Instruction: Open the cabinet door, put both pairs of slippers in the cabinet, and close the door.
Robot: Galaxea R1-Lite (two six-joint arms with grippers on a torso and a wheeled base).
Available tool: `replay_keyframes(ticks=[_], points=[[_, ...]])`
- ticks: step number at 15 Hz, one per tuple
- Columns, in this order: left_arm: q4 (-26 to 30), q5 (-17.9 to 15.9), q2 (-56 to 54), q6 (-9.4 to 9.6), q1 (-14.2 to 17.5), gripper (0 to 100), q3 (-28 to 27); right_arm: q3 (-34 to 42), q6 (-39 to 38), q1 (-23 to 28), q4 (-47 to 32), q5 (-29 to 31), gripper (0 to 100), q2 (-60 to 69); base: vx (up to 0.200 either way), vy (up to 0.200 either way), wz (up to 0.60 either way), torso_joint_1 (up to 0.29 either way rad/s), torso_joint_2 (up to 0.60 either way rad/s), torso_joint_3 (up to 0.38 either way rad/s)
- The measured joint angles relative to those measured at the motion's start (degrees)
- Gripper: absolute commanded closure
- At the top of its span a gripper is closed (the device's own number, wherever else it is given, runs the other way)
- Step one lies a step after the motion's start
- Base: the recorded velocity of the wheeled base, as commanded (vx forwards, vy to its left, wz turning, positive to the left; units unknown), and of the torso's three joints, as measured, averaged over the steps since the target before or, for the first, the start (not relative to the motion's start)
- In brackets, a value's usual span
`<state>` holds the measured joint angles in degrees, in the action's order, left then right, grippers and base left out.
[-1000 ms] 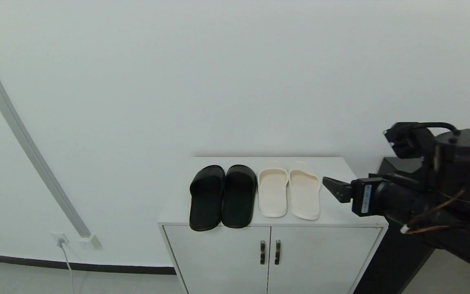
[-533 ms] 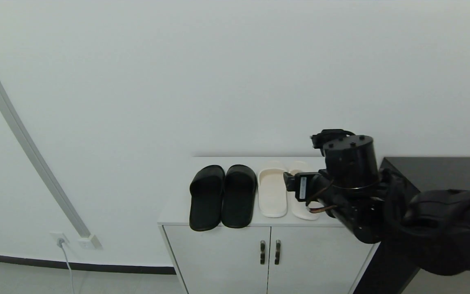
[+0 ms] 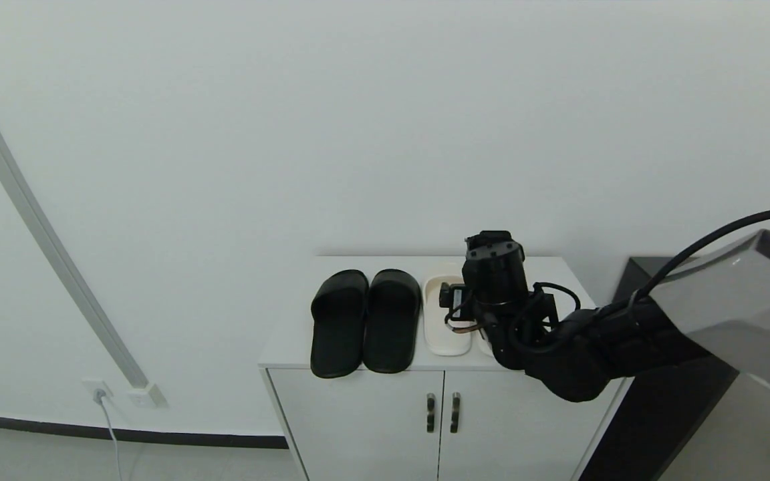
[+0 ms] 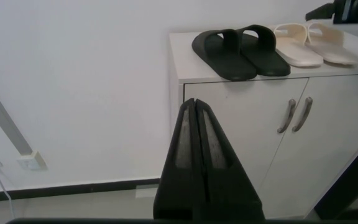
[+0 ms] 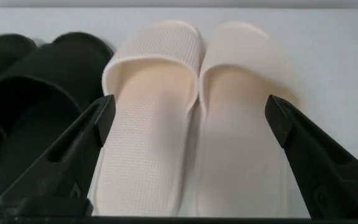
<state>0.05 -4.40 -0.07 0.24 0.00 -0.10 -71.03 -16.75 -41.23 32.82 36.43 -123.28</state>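
right gripper [image 5: 188, 107] spread wide right over the pair of cream rubber slippers [image 5: 148, 146] on top of the white two-door cabinet [image 3: 358, 427], doors shut; looks like the pickup step; next it'd need to drop and pinch both

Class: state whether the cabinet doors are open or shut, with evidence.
Shut. Both doors sit flush in the cabinet front, their handles side by side at the centre seam.

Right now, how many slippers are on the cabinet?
4. Two black slippers lie side by side on the left part of the cabinet top. Two cream slippers lie right of them, below the open right gripper.
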Motion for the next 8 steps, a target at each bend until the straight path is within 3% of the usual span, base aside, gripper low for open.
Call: replay_keyframes(ticks=[8], points=[[0.0, 0.0, 0.0, 0.02, 0.0, 100, 0.0, -7.0, 0.0, 2.6, 0.2, -0.1, 0, -8.5, 0.0, 0.0, 0.0, 0.0, 0.0, 0.0]])
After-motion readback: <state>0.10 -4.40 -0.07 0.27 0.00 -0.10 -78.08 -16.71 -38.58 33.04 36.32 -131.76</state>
